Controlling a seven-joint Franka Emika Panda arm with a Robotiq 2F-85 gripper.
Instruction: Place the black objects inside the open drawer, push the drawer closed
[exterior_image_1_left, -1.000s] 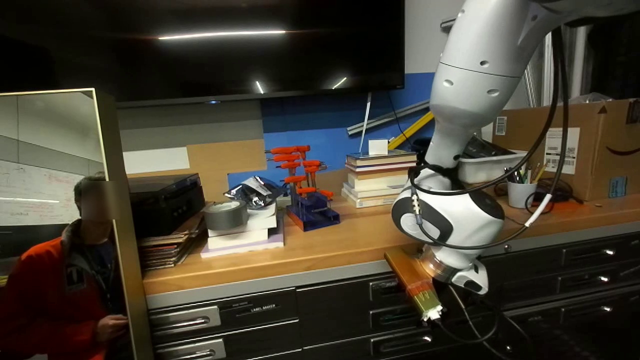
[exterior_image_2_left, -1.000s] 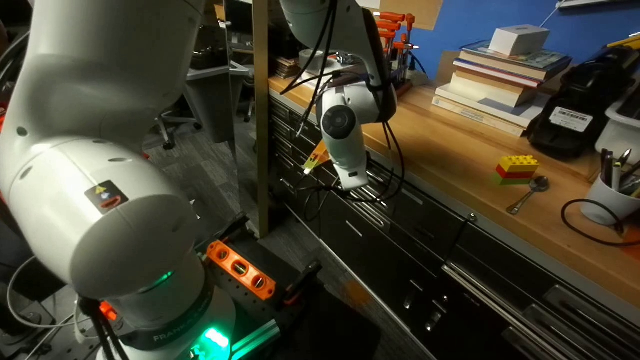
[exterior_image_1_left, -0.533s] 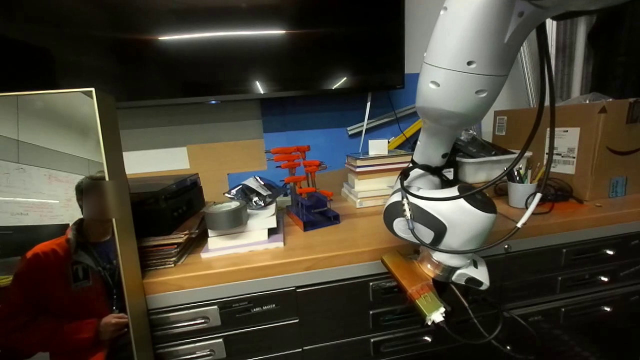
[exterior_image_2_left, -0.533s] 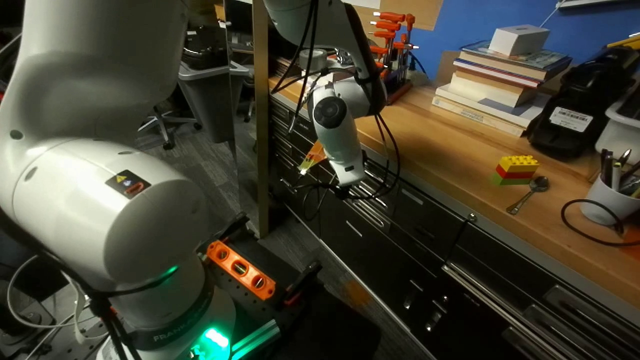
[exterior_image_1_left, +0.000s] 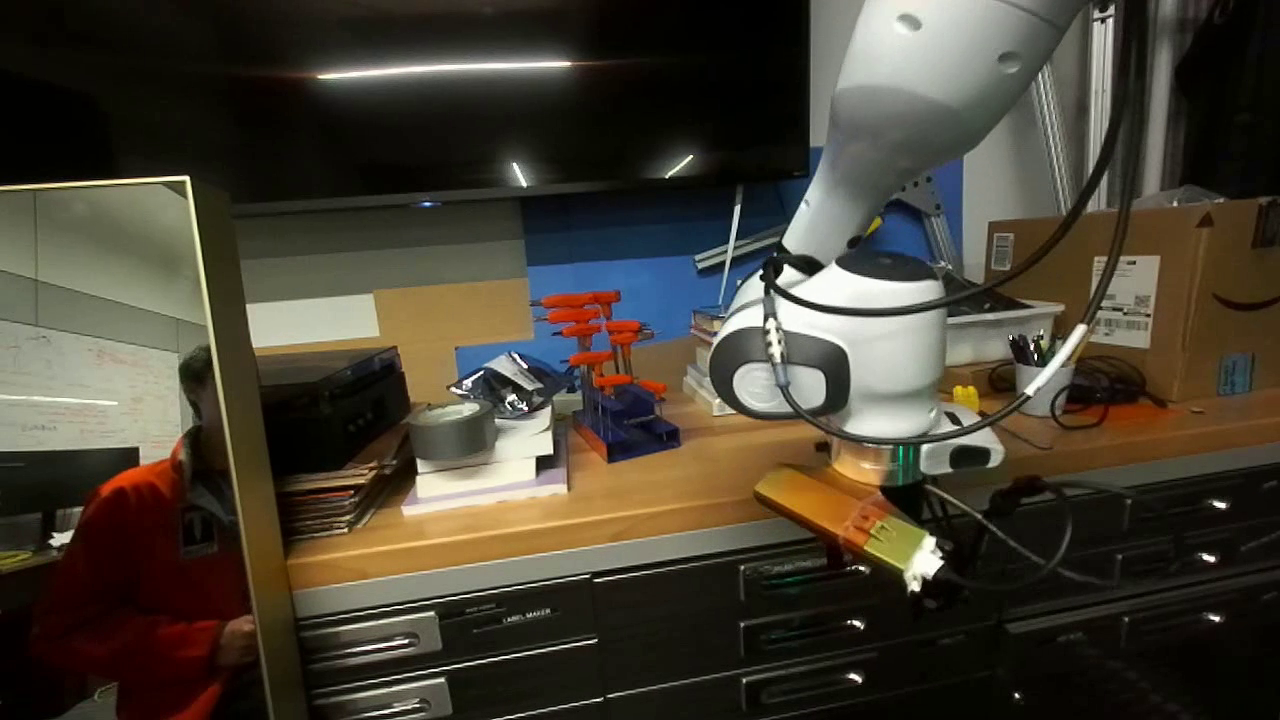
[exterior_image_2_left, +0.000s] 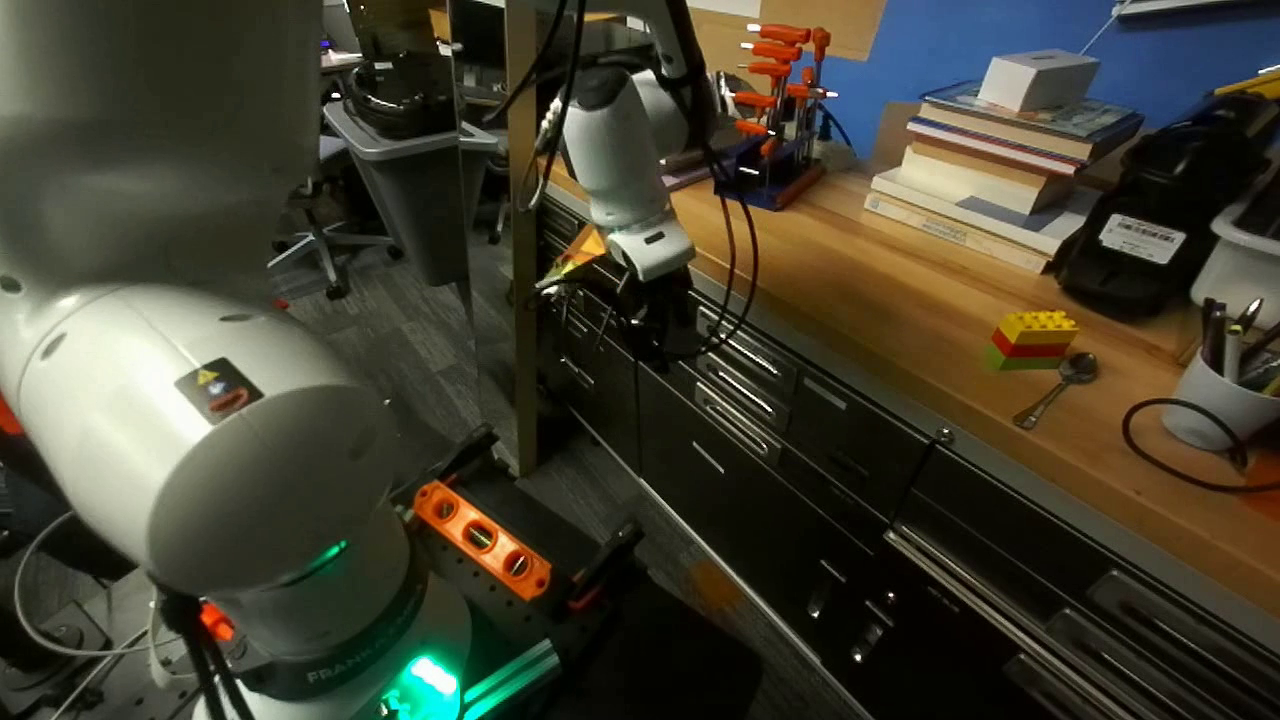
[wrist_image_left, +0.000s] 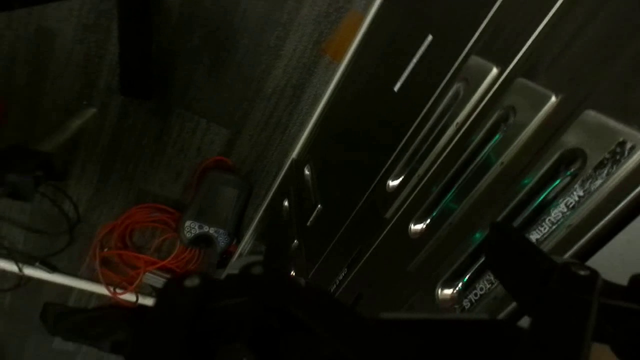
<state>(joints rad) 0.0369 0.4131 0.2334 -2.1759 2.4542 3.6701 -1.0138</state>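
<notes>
Two dark fingers (wrist_image_left: 520, 260) stand wide apart before black cabinet drawers (wrist_image_left: 467, 170).

In an exterior view the arm (exterior_image_1_left: 890, 370) blocks most of the stacked books (exterior_image_1_left: 702, 395) from me, and the screen (exterior_image_1_left: 450, 115) is cut off above. In the wrist view a gripper finger (wrist_image_left: 517, 265) covers the middle of a drawer label (wrist_image_left: 557, 210).

Place: workshop or lab
Bench (exterior_image_1_left: 700, 480): wooden top, dark drawers (exterior_image_1_left: 490, 638) below, label (exterior_image_1_left: 527, 616) reading LABEL MAKER
Hex keys (exterior_image_1_left: 588, 357): orange handles, in a blue stand (exterior_image_1_left: 630, 432), tape roll (exterior_image_1_left: 455, 437) to the left
Screen (exterior_image_1_left: 400, 115): large, dark, far wall (exterior_image_1_left: 662, 290)
Robot arm (exterior_image_2_left: 250, 460): white, near
</notes>
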